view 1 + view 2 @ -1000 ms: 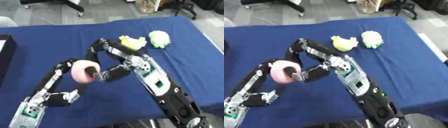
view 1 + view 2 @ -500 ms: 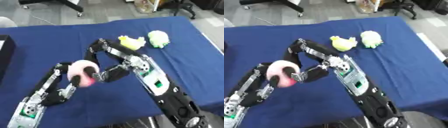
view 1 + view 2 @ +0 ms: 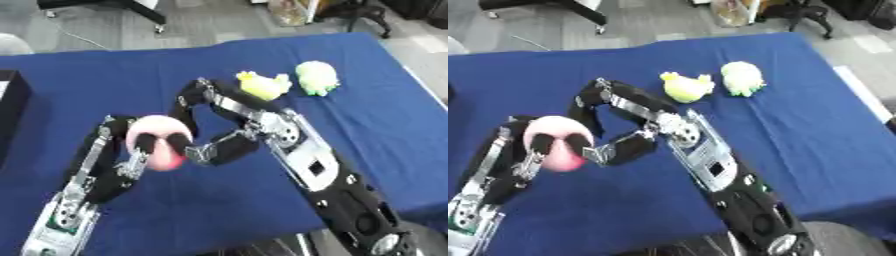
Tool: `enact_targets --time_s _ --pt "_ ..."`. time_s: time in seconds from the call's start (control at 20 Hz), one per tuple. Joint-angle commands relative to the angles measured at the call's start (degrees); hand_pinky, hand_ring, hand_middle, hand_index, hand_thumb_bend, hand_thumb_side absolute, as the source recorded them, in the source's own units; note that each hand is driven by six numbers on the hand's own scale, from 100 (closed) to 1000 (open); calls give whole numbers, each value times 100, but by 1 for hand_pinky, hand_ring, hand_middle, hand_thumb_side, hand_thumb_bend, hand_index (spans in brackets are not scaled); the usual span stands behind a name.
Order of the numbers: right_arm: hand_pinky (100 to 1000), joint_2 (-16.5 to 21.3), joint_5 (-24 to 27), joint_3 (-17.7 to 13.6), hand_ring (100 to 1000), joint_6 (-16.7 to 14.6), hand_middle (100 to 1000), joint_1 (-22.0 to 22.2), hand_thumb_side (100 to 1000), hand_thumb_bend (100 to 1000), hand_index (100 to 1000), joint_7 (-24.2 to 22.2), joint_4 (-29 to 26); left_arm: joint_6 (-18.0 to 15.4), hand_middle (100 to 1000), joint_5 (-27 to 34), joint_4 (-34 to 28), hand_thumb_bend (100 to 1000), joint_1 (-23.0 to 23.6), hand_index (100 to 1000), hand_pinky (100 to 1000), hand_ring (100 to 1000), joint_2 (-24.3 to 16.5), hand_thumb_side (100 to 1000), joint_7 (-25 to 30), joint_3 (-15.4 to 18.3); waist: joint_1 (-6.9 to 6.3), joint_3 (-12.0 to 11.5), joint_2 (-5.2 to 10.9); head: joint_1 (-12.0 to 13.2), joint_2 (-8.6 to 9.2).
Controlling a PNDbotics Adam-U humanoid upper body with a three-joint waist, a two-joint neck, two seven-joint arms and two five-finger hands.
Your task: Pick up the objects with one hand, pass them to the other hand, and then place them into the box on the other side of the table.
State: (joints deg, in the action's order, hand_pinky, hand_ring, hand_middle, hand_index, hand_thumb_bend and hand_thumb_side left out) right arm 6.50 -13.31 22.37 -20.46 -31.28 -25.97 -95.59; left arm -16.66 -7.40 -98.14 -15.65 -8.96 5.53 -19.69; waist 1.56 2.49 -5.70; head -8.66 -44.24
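1. My left hand (image 3: 149, 150) has its fingers curled round the pink soft toy (image 3: 156, 145), which it holds above the blue table (image 3: 105, 85) near my left side. My right hand (image 3: 214, 147) still holds the toy too, its fingers closed on it.

2. The handover looks to me near its end, with the toy held by both my hands. If my right hand pulls back while a finger is caught on the plush, it could drag the toy out of my left fingers and drop it on the cloth.

3. The toy is round and squashy, so I judge it may roll or squeeze out of a partial grasp when I swing my left arm.

4. The black box (image 3: 10, 107) shows only as a dark edge at the far left of the table. As most of it is out of view, I could misjudge its opening and let go on the rim or outside it.

5. The yellow plush (image 3: 262, 85) and the green plush (image 3: 317, 77) lie just beside each other on the far side of the table, just right of the middle, well apart from my hands. My right elbow could brush them as the arm withdraws.
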Motion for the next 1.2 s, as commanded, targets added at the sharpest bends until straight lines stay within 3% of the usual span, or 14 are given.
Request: enact_targets --time_s 0.05,0.1,0.2,0.25,0.35,0.45,0.55,0.85,1.2 --pt "621 56 38 -17 337 -23 333 -80 100 100 364 -19 -64 14 205 6 -57 100 -118 358 622 345 12 599 -162 -16 -12 12 55 1 12" --pt "621 54 37 -24 338 -26 334 -76 100 100 371 -8 -80 16 204 -15 -52 100 -124 357 622 344 15 599 -182 -25 -13 14 56 3 12" --pt "626 56 18 -60 347 -47 356 -60 100 100 476 50 -150 25 200 -76 -38 100 -131 355 619 341 20 598 -235 -23 -15 19 59 5 12" --pt "629 61 -11 -87 355 -67 383 -52 265 100 550 94 -202 32 199 -111 -28 100 -132 353 618 340 18 597 -270 -13 -16 22 60 7 12" --pt "632 72 -87 -153 366 -109 417 -37 391 100 639 229 -330 52 197 -216 -7 100 -132 352 618 339 9 595 -370 26 -17 28 62 13 12" --pt "634 79 -171 -212 377 -132 447 -23 450 100 710 394 -441 68 197 -345 9 100 -133 352 618 339 -3 593 -484 80 -20 32 64 21 12" --pt "638 82 -248 -271 389 -140 467 -8 471 136 785 559 -533 79 196 -484 15 100 -133 352 619 339 -20 591 -587 137 -26 34 67 36 12" --pt "652 59 -600 -475 428 -130 546 42 467 195 888 1071 -733 95 197 -701 -25 100 -95 353 621 340 -53 589 -759 267 -43 42 78 112 12" --pt "666 33 -1025 -657 463 -45 624 132 458 202 928 1613 -802 145 197 -775 -114 100 -109 353 620 341 -142 569 -879 426 -56 40 89 292 12"
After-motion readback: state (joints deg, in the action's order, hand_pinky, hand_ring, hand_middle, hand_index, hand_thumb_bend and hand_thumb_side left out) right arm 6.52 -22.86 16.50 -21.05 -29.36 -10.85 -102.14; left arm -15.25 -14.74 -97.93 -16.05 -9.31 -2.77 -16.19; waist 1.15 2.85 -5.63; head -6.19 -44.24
